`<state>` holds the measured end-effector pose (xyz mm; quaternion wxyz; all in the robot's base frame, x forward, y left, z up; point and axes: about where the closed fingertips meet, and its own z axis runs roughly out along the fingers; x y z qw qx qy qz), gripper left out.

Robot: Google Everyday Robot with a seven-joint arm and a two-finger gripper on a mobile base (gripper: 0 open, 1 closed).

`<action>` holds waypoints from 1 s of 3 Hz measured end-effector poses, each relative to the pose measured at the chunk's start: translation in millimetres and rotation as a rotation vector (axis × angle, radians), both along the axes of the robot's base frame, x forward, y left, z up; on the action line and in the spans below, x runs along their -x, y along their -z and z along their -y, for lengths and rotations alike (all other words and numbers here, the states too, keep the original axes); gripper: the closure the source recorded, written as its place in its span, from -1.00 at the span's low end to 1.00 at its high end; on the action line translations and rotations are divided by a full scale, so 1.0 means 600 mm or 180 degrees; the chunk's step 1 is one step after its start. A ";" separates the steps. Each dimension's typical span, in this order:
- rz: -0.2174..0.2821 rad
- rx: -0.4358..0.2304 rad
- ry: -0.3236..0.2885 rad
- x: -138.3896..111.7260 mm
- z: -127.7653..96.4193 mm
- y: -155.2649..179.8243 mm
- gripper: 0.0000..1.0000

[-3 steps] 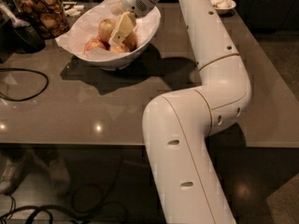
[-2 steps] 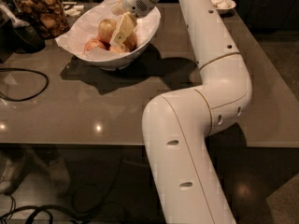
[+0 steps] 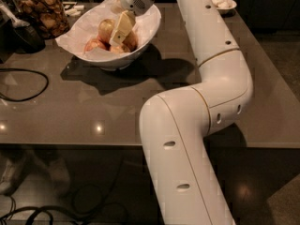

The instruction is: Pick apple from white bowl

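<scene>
The white bowl point(image 3: 144, 40), lined with crinkled white paper, stands at the back left of the grey table. In it lies the pale yellow-green apple point(image 3: 105, 30), with smaller reddish apples point(image 3: 93, 45) beside and in front of it. My gripper point(image 3: 119, 33) reaches down into the bowl from the back right. It sits just right of the pale apple and over a reddish apple point(image 3: 131, 41). Whether it touches the pale apple I cannot tell.
A glass jar of brown snacks point(image 3: 41, 11) stands left of the bowl, with a dark object point(image 3: 23, 34) beside it. A small white dish point(image 3: 224, 3) sits at the back right. A black cable point(image 3: 28, 86) loops on the table's left. My arm point(image 3: 220, 78) crosses the table's right half.
</scene>
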<state>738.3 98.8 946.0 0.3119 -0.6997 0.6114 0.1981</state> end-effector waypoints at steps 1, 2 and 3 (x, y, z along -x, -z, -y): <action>0.0042 0.0066 0.0007 0.001 -0.003 -0.006 -0.76; 0.0070 0.0150 0.0050 -0.001 0.003 -0.007 -0.76; 0.0091 0.0230 0.0108 -0.004 0.010 -0.007 -1.00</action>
